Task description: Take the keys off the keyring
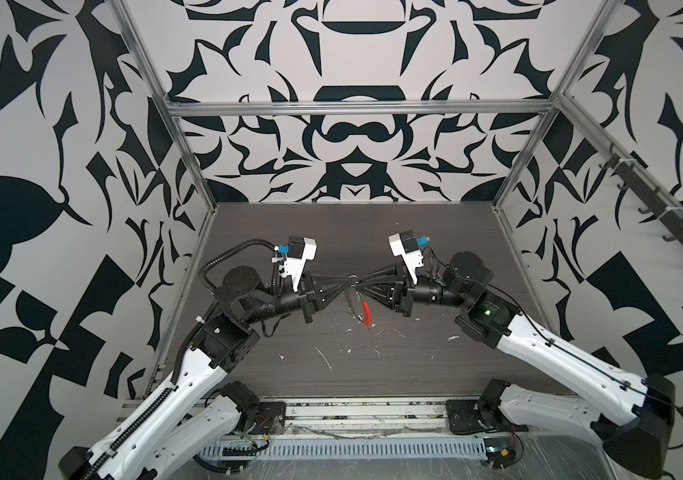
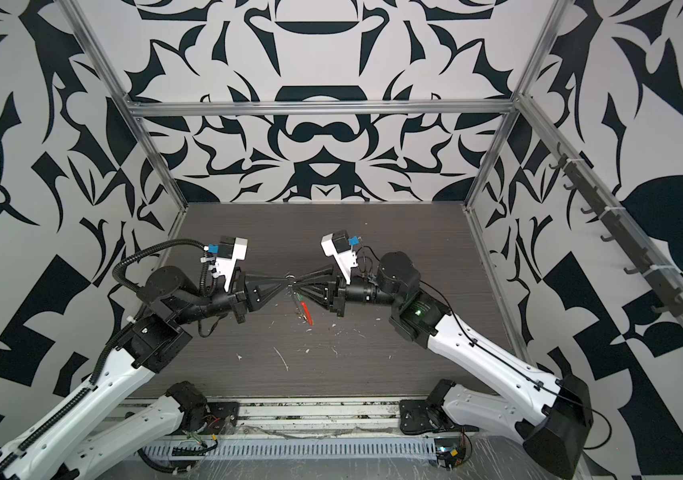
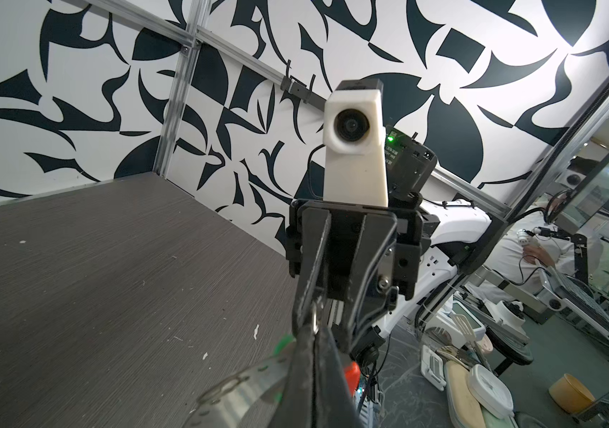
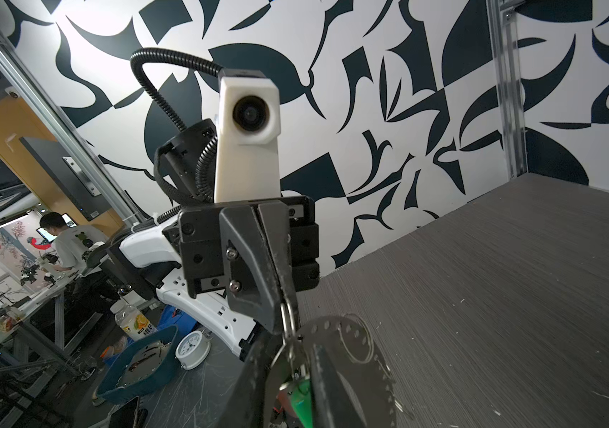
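1. Right wrist view: my left fingers (image 4: 275, 311) are pressed together with no gap. The silver wire of the keyring (image 4: 288, 319) comes out of their tip, pinched there.
2. Same view: my right fingers (image 4: 327, 385) stand slightly apart in the foreground. The green key (image 4: 302, 398) sits in the gap between them, just beside the ring. I cannot tell whether the fingers bear on it or only flank it.
3. Left wrist view: my right fingers are wide at the base and converge toward the ring. Their tips are hidden behind my own left fingers. The keyring's pale perforated strip (image 3: 240, 389) curves away on one side of my left fingers, and a separate red piece (image 3: 353, 372) shows on the other side.
4. In both top views the two sets of fingers meet tip to tip over the middle of the tabletop (image 1: 352, 232), raised off it. The strip hangs below the meeting point, a separate red piece beside it reaching lowest. I cannot tell whether it touches the surface.
5. Edges and room: open tabletop lies on every side of the meeting point, with small pale scraps (image 1: 325, 359) toward the near edge. The aluminium frame (image 1: 195, 166) along the side and back edges stands well apart from both wrists.
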Motion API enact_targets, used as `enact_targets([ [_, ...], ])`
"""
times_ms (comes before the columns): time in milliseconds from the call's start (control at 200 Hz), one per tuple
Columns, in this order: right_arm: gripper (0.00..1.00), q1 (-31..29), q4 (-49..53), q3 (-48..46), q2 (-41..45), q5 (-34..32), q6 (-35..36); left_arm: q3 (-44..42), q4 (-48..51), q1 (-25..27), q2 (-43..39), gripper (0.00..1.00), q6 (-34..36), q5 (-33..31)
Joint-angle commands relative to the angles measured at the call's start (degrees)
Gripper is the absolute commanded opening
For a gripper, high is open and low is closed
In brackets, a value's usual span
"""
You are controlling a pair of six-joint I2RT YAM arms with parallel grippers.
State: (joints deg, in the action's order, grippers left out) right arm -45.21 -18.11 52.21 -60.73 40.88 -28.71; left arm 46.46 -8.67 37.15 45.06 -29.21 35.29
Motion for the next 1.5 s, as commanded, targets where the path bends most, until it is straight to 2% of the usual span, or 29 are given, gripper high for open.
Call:
enact_targets([
  [0,0.23,-0.4,-1.85,1.42,0.35,0.51,0.32,-0.48,-2.66,0.21,-0.43,0.0,-0.76,0.29],
  [300,0.22,-0.49,-1.82,1.59,0.62,0.11,0.19,-0.59,-2.75,0.21,0.03,0.0,-0.85,0.55],
  [635,0.26,-0.49,-1.85,1.33,1.32,-1.75,-0.21,-0.93,-2.59,0.21,-0.06,0.0,-0.78,0.68],
  [745,0.19,-0.47,-1.93,1.14,1.23,-2.21,-0.25,-0.97,-2.6,0.21,-0.06,0.0,-0.84,0.68],
  [945,0.0,-0.49,-2.06,1.22,1.32,-1.79,-0.5,-0.93,-2.3,0.21,0.16,0.0,-1.02,0.74],
  [1105,0.0,-0.49,0.79,1.91,1.66,-1.46,0.19,0.16,-0.02,0.21,0.21,0.01,-1.2,0.49],
  [1190,0.0,-0.45,3.58,2.24,2.01,-1.61,0.95,0.8,2.23,0.21,0.07,0.19,-0.98,0.35],
  [1255,0.0,-0.49,9.45,3.77,2.24,-2.09,3.14,1.57,4.61,0.21,-0.12,0.29,-0.45,0.4],
  [1350,0.0,-0.49,20.7,7.83,1.55,-2.15,8.05,3.59,9.61,0.21,0.24,0.32,1.09,1.41],
  [1495,0.0,-0.49,33.77,13.32,-0.27,-0.84,13.56,8.1,19.11,0.21,2.99,0.31,4.16,3.4],
])
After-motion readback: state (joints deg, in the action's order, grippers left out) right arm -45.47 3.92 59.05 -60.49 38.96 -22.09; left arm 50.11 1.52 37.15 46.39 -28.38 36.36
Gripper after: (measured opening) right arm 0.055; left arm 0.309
